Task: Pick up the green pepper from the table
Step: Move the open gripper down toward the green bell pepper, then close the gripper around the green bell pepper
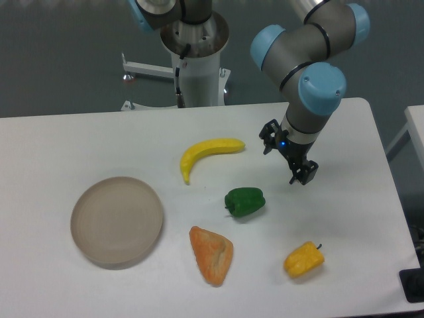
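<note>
White table [99, 139] with green pepper [245, 201], tool [287, 157] apparently spread wide above, dark grey floor [59, 59] behind

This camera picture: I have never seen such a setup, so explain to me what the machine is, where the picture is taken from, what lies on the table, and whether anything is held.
It is a single picture from a fixed camera looking down at a white table. The grey and blue machine is a robot arm mounted on a pedestal behind the table. At its end is a small black gripper with two jaws; they hang above the table, apart, and hold nothing. On the table lie a green pepper, which the arm is meant to pick up, a banana, a yellow pepper, an orange wedge-shaped item and a round grey-beige plate with nothing on it. The green pepper sits to the lower left of the gripper in the picture, untouched.
</note>
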`<state>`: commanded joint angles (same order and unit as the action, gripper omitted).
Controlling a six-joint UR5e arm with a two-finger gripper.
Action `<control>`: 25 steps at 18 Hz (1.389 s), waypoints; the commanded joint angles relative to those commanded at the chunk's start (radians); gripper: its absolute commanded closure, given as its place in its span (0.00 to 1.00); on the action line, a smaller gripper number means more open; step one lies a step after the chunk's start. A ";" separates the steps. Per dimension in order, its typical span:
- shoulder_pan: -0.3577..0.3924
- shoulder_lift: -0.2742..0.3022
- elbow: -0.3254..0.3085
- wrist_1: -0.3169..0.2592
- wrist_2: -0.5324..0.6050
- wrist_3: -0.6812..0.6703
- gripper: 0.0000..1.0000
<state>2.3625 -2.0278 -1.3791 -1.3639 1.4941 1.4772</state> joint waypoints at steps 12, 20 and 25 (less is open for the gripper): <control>-0.086 -0.095 -0.009 0.111 0.008 0.005 0.00; -0.092 -0.100 -0.043 0.114 0.014 0.000 0.00; -0.100 -0.104 -0.061 0.117 0.014 0.003 0.06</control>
<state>2.2626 -2.1322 -1.4404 -1.2471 1.5079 1.4803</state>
